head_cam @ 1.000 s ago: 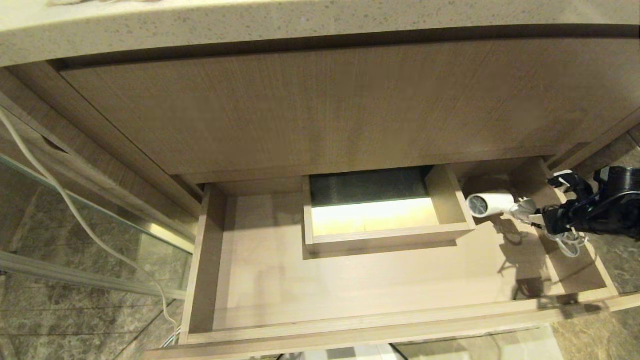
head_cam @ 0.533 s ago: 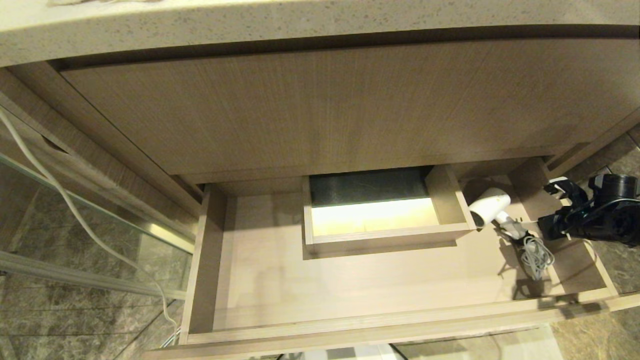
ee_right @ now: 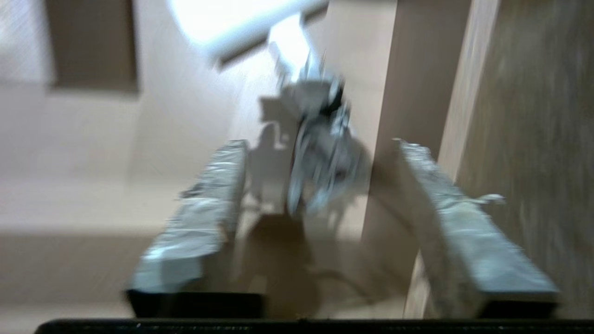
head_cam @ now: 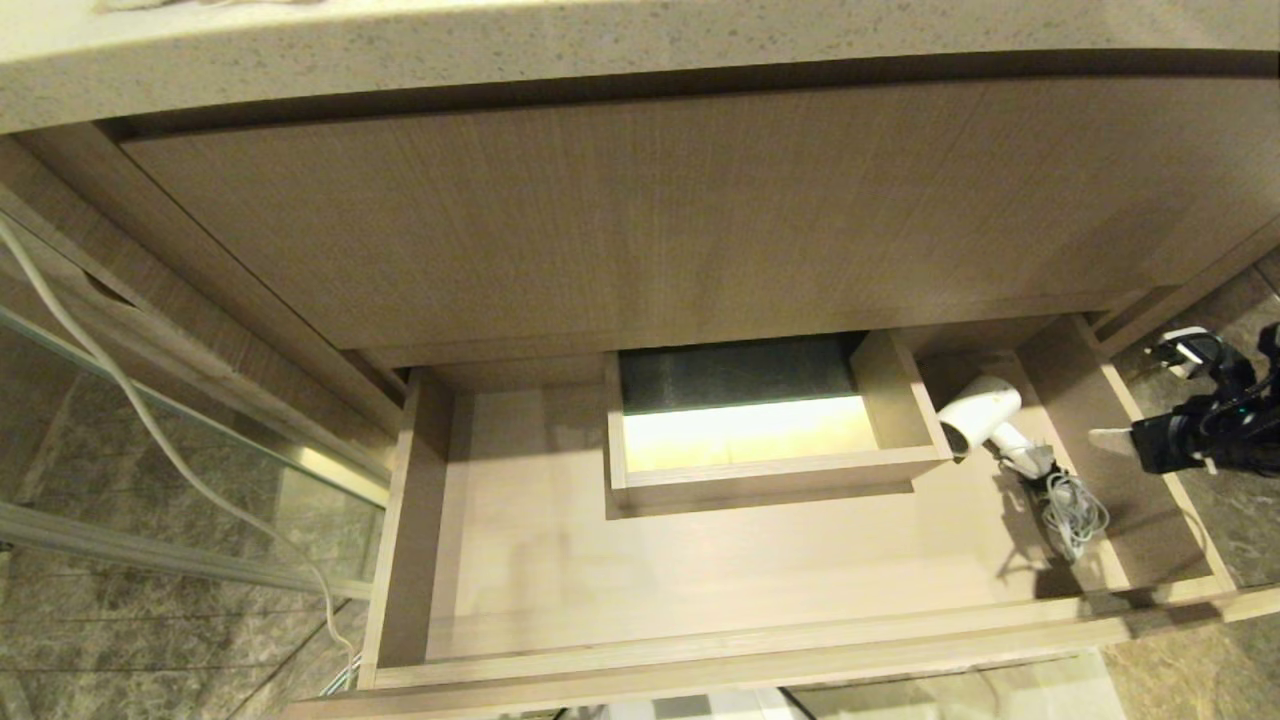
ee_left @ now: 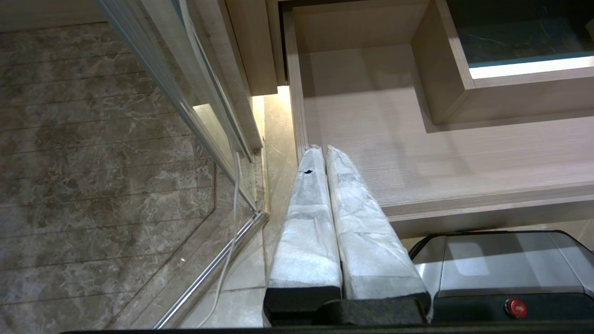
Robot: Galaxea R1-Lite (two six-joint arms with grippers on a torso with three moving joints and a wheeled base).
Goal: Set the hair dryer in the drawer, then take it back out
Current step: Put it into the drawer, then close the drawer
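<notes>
The white hair dryer lies on its side on the floor of the open drawer, at the far right, beside the boxed notch. Its coiled cord rests just in front of its handle. My right gripper hovers open over the drawer's right wall, clear of the dryer and holding nothing. The right wrist view shows the gripper spread wide, with the cord bundle lying beyond it. My left gripper is shut and empty, parked by the drawer's left front corner.
A boxed notch rises in the drawer's back middle. The taller wood-grain panel and stone countertop overhang it. A glass partition with a white cable stands at the left. My grey base sits below the drawer front.
My right gripper opened and released the hair dryer, which settled onto the drawer floor with its cord. The gripper then drew back to the right, past the drawer's side wall.
</notes>
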